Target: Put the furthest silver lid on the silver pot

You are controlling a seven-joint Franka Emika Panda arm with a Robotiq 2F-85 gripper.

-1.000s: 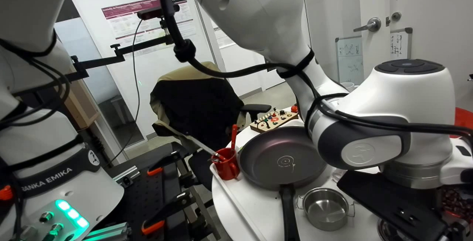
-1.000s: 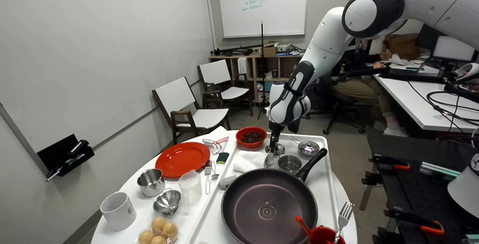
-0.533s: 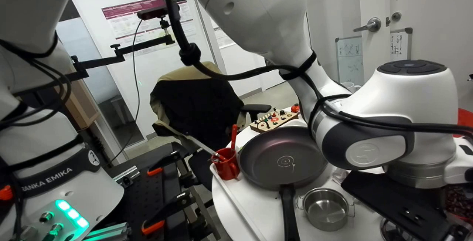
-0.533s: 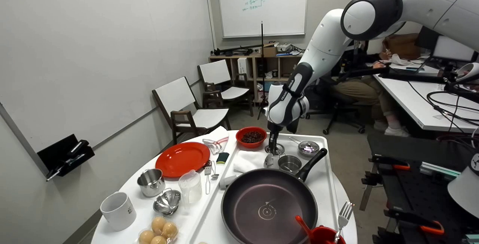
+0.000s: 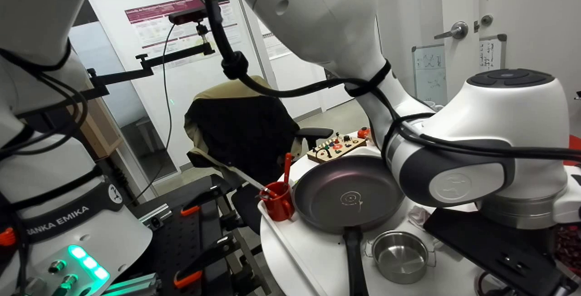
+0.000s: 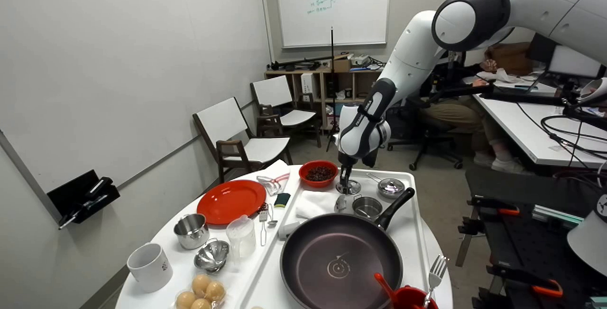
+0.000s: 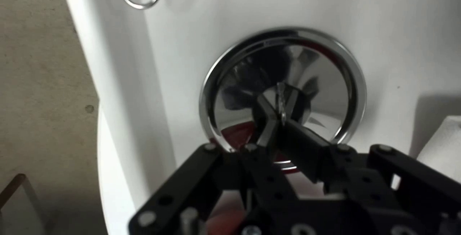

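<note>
A white tray [image 6: 405, 228] on the bench [image 5: 279, 259] carries the silver pot [image 5: 404, 274]. The arm [image 6: 410, 69] has just edged away from it, jaws drawn together on the handle [image 7: 281, 100] of the silver lid [image 7: 270, 65] near the pot, so the lift looks to be the step in hand; whether the lid has cleared the tray I can't tell. The pot shows nothing inside; dark beans [image 6: 320, 173] lie in the red bowl [image 6: 317, 184].

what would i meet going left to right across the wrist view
Floor → white tray rim → looped wire handle → silver lid → white cloth, cut off by the picture's edge.
</note>
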